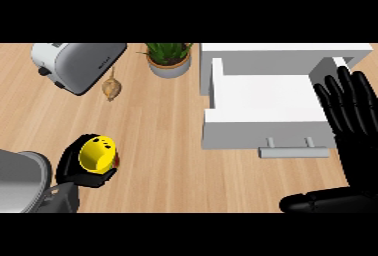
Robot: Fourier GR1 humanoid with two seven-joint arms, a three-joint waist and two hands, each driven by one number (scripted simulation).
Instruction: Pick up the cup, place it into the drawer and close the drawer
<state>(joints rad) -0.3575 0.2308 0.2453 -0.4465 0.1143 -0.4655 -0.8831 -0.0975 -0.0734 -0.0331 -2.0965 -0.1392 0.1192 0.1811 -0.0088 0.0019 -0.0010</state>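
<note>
Cup: we see one yellow cup point(96, 154) near the counter's point(162, 150) left edge, toward its near side, well apart from the drawer.
Left hand: our left hand point(83, 167) curls black fingers round the cup, so we judge it as gripped; whether it is lifted off the wood we cannot tell.
Right hand: our right hand point(348, 107) stands with fingers straight and spread at the counter's right edge, over the drawer's right side, holding nothing.
Drawer: one white drawer point(258, 100) is pulled open toward us, with one grey bar handle point(293, 150) on its front.
Risk, carry: we think the cup could slip on the long crossing to the right, since the fingers hide how well it sits in the hand.
Risk, entry: we judge that the cup could knock the drawer's raised left wall point(217, 82) if it comes in low.
Risk, closing: the resting right hand could catch the cup or block the drop; a tilted cup could jam the drawer as it shuts.
Count, others: one toaster point(77, 62) at the far-left corner, one potted plant point(169, 59) at the far edge, one small brown object point(111, 88) between them that we cannot name.
Count, hands: two.
</note>
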